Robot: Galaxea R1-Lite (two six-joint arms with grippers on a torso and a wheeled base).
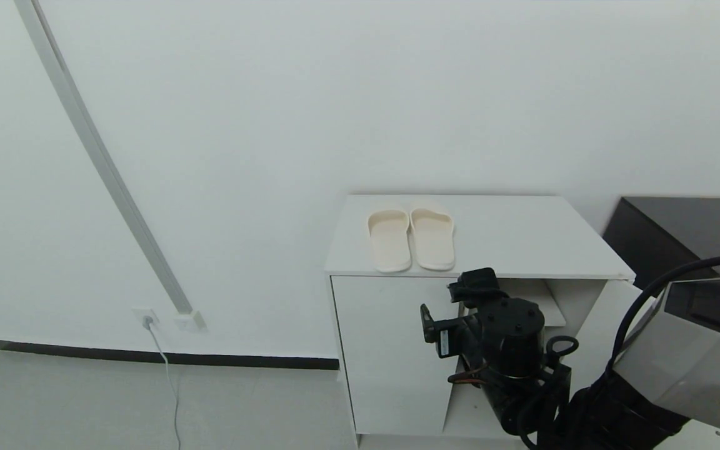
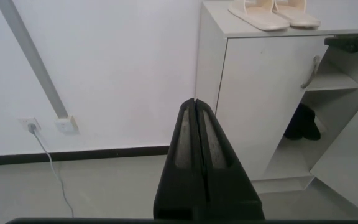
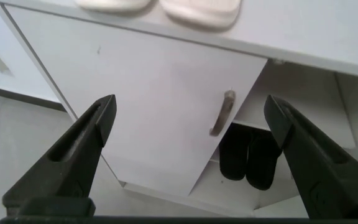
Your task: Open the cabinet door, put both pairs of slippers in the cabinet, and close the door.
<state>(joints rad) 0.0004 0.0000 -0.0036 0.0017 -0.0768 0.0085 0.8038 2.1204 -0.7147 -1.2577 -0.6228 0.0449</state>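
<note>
Cabinet (image 1: 392,350), white, against a white wall (image 1: 335,94): cream slippers (image 1: 411,239) on top, dark slippers (image 3: 247,158) inside its open right half. Your left gripper (image 2: 195,106) is closed, right gripper (image 3: 190,104) spread wide.

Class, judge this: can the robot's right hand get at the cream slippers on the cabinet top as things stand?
Probably yes. The right hand is open, just below the front edge of the cabinet top, and nothing stands over the cream slippers lying near that edge.
</note>
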